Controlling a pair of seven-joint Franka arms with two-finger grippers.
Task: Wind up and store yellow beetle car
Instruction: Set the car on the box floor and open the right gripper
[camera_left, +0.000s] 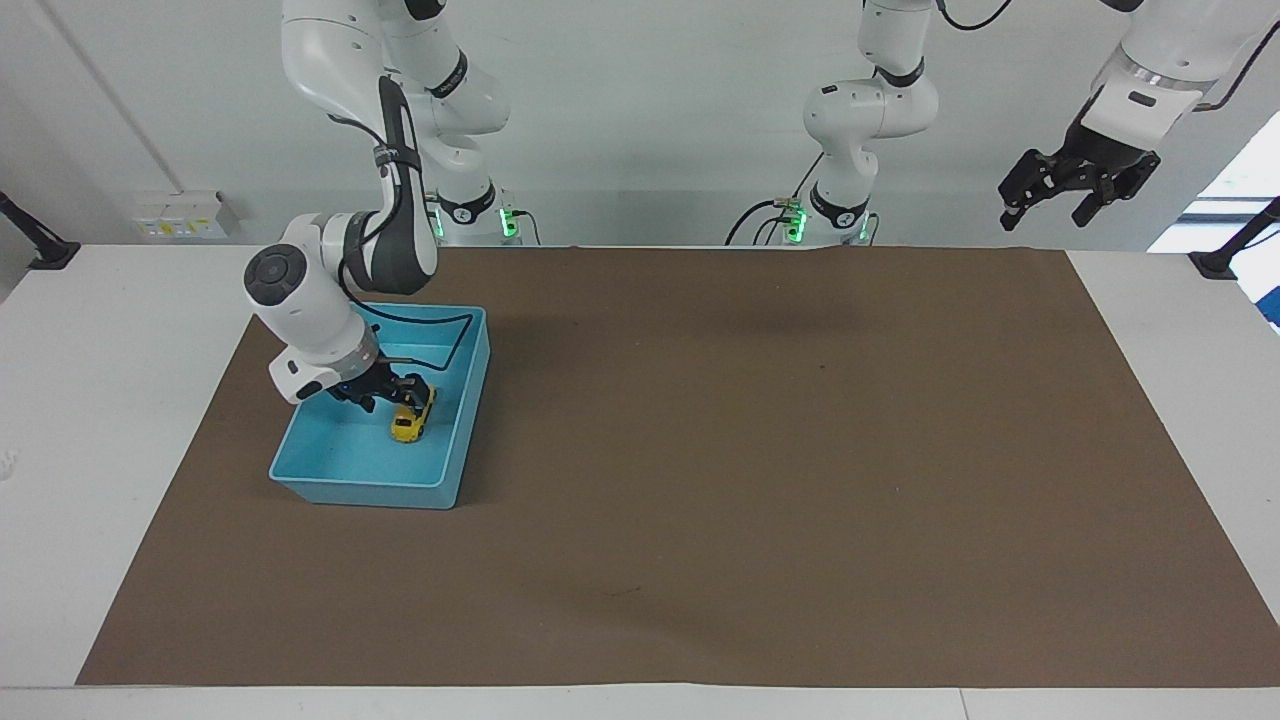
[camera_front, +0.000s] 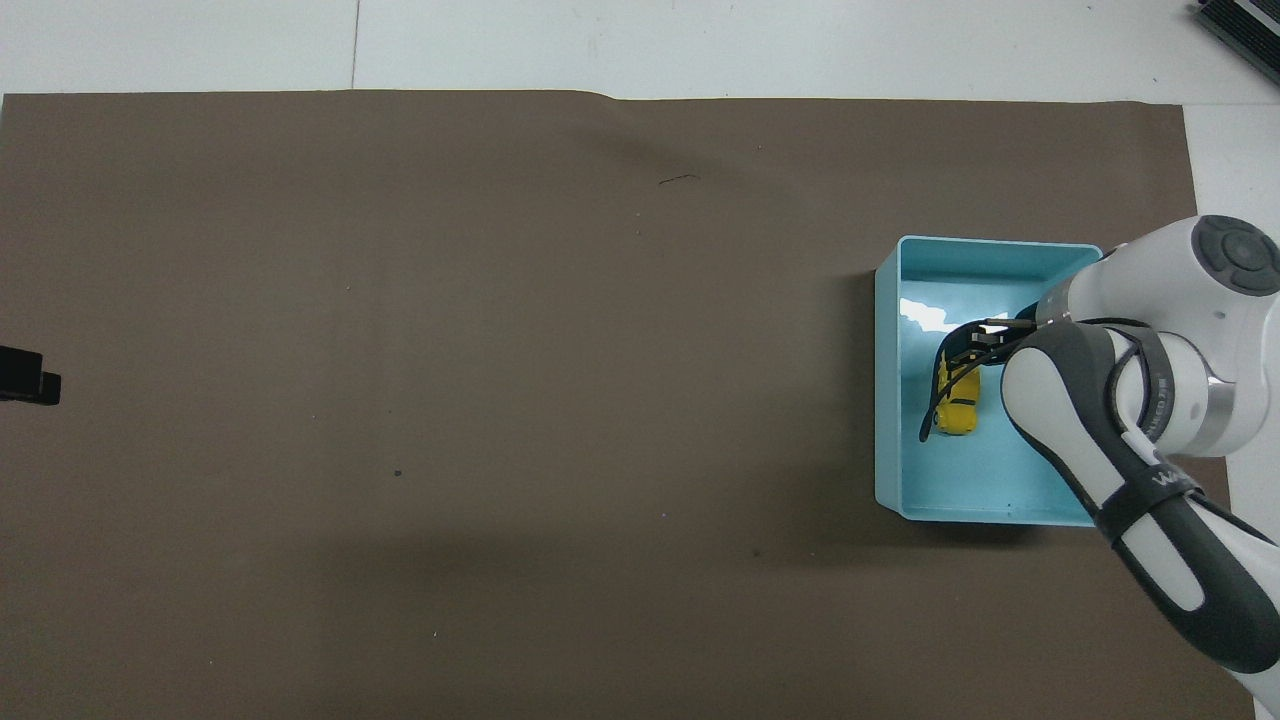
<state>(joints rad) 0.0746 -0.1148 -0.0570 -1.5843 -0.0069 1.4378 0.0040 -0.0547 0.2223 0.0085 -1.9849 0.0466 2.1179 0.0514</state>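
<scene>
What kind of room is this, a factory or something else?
Most likely a robotics lab, not a factory: two white arms stand at a table under a brown mat. The right gripper is over a small blue bin holding a yellow toy car; the left gripper waits raised.

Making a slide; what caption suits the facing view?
Right gripper over the yellow beetle car in the light-blue bin; left gripper waits raised.
</scene>
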